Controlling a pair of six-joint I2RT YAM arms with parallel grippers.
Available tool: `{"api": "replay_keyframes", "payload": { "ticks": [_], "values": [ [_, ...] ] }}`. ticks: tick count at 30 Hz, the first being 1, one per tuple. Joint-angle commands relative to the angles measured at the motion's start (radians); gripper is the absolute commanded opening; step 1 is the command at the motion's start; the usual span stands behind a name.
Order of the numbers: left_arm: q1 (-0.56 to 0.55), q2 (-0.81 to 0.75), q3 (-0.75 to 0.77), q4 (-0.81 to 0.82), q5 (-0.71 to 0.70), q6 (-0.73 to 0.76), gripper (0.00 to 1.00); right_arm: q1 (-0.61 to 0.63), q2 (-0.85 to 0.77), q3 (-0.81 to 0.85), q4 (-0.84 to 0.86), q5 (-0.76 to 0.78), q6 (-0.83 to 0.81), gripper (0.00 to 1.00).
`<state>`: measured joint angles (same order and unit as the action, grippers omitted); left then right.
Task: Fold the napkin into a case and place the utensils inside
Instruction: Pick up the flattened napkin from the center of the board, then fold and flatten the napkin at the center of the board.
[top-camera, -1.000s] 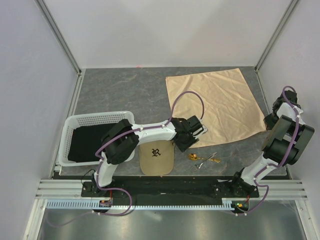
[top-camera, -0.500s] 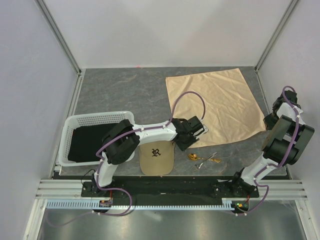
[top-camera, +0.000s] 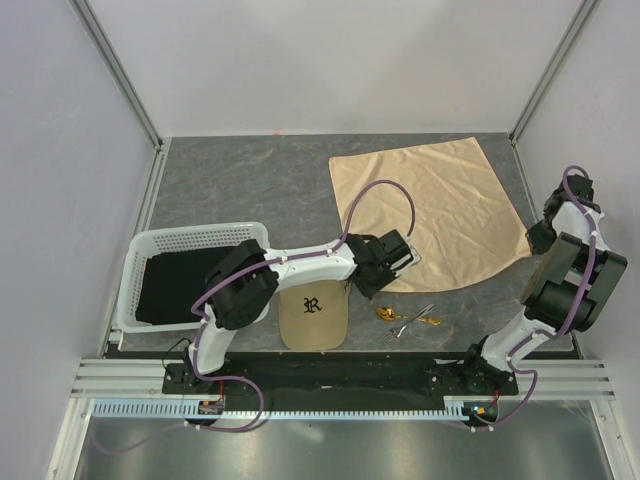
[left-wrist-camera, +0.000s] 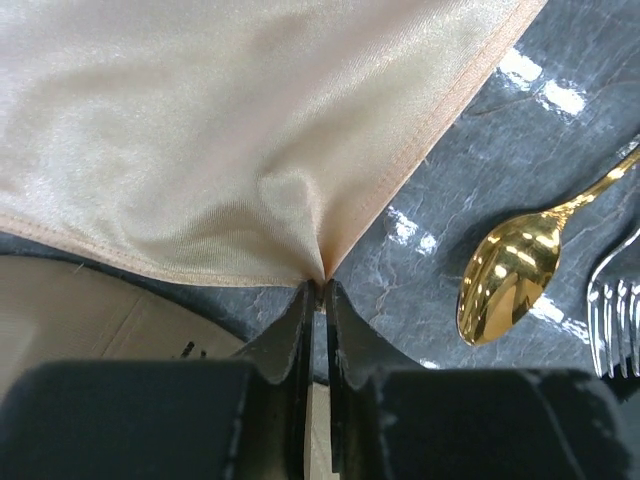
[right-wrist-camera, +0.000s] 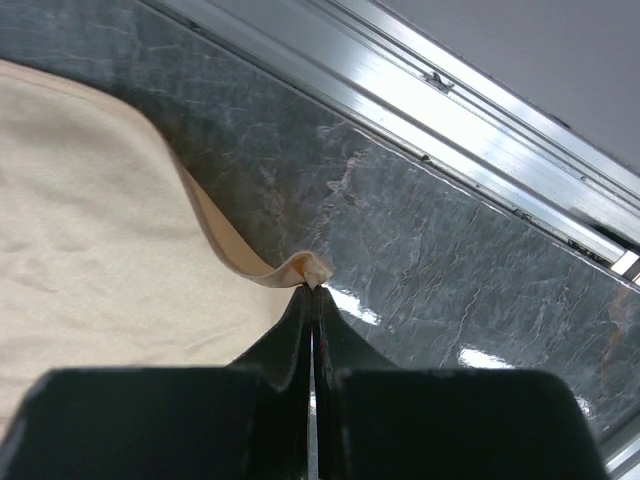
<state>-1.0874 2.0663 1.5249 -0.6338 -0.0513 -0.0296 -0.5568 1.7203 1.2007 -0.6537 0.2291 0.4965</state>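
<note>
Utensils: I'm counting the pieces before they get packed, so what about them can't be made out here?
1. Top view: the utensils lie crossed in a pile, too small to count the silvery ones.
2. Left wrist view: the gold spoon has its handle cut off by the right edge; the fork shows only its tines there.
3. Right wrist view: only the napkin corner, no utensils.

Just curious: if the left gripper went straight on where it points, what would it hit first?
Likely the napkin, whose corner the left gripper pinches; it spreads right ahead. The spoon lies off to one side.
</note>
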Motion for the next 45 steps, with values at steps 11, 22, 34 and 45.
{"api": "replay_keyframes", "payload": {
  "ticks": [11, 22, 34, 45],
  "values": [
    [0.055, -0.133, 0.362, -0.228, -0.128, 0.002, 0.02, 0.028, -0.202, 0.284, -0.001, -0.057, -0.022, 0.0],
    [0.053, -0.294, 0.644, -0.234, -0.32, 0.128, 0.02, 0.002, -0.378, 0.525, 0.034, -0.157, -0.056, 0.0],
    [-0.023, -0.551, 0.75, -0.087, -0.292, 0.209, 0.02, -0.026, -0.522, 0.957, -0.066, -0.134, -0.119, 0.0],
    [0.257, -0.417, 0.776, 0.022, -0.118, 0.128, 0.02, -0.019, -0.415, 0.768, 0.136, -0.307, -0.067, 0.0]
  ]
}}
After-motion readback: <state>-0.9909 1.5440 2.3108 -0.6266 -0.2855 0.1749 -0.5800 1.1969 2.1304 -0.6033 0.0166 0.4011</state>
